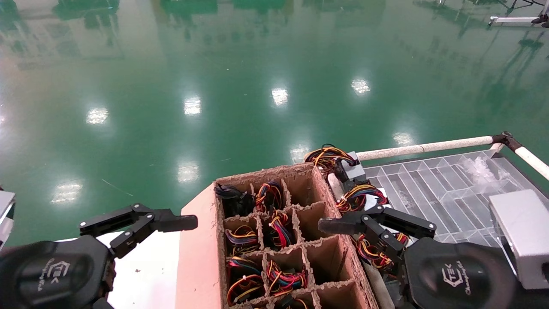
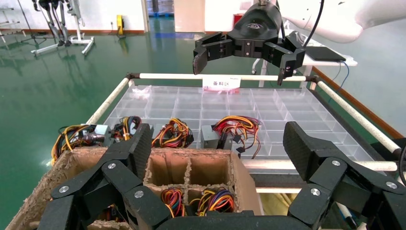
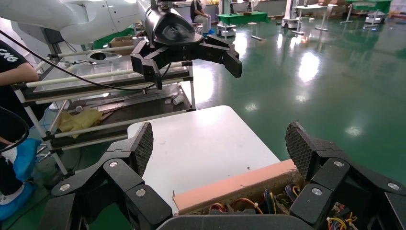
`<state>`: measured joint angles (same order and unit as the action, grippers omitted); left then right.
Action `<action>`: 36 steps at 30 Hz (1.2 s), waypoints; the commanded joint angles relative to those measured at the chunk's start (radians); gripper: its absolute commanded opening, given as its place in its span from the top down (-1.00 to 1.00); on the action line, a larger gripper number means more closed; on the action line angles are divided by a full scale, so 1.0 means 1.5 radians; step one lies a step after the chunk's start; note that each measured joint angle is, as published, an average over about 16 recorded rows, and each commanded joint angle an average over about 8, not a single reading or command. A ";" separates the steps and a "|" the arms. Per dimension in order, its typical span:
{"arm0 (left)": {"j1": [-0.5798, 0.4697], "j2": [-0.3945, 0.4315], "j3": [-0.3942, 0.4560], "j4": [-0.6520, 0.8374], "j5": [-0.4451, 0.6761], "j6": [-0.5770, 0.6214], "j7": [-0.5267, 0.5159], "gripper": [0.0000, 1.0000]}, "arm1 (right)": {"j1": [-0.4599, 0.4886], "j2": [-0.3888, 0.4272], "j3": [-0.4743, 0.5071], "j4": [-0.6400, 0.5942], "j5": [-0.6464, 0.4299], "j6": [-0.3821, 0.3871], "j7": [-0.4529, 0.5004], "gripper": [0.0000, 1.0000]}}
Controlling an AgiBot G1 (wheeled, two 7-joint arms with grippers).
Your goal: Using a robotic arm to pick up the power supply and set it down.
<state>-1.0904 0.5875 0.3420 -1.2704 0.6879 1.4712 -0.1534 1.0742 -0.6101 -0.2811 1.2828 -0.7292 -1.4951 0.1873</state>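
Across the head view, a brown divider box (image 1: 283, 240) sits at the near middle, many of its cells stuffed with wire bundles. Just off its right wall, several power supplies lie in a row along the left edge of a clear compartment tray (image 1: 433, 189); the farthest power supply (image 1: 354, 168) shows its grey case and a bundle of red, yellow and black wires beyond the box's far right corner. The right gripper (image 1: 369, 227) hangs released directly over that row, fingertips pointing toward the box. The left gripper (image 1: 141, 223) hangs equally released over the white bench (image 1: 146, 274) on the box's opposite side, well apart from the row.

From the left wrist view, the left gripper (image 2: 215, 143) is spread wide above the box's cells, and beyond the far wall the power supplies (image 2: 210, 135) lie side by side along the tray's near edge, wires trailing. The right gripper (image 2: 249, 52) is visible above them with its fingers apart.

From the right wrist view, the right gripper (image 3: 218, 143) is spread open over the box rim, with the left gripper (image 3: 189, 52) hovering beyond the bench.

The right arm is clearly nearer: the row runs away from the robot beneath it, so the coming pick likely needs a straight descent with fingers across a case's short side.
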 commanded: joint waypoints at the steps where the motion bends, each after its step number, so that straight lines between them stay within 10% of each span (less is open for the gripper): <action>1: 0.000 0.000 0.000 0.000 0.000 0.000 0.000 1.00 | 0.000 0.000 0.000 0.000 0.000 0.000 0.000 -1.00; 26: 0.000 0.000 0.000 0.000 0.000 0.000 0.000 1.00 | -0.019 -0.017 -0.040 -0.015 -0.086 0.037 -0.001 -1.00; 36: 0.000 0.000 0.000 0.000 0.000 0.000 0.000 1.00 | 0.017 -0.075 -0.109 -0.054 -0.208 0.056 0.009 0.95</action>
<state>-1.0907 0.5876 0.3424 -1.2700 0.6877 1.4713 -0.1531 1.1003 -0.7224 -0.4411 1.1978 -1.0350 -1.4144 0.1979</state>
